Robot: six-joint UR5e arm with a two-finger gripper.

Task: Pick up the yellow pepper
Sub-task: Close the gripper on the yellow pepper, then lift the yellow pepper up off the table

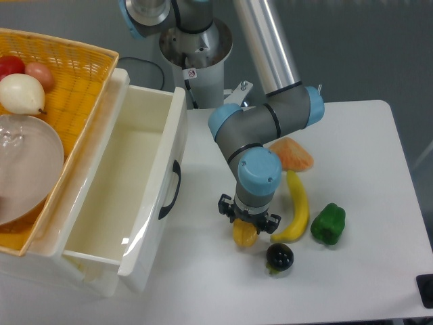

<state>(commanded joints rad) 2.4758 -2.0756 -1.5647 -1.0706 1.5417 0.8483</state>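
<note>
Yellow pepper (245,234) sits on the white table (365,169) under our gripper (247,220), whose fingers reach down on either side of it — we cannot tell whether they press it. Just right lies a banana (296,210), then a green pepper (329,224); a dark round fruit (279,256) sits below. An open white drawer (122,196) stands left.
</note>
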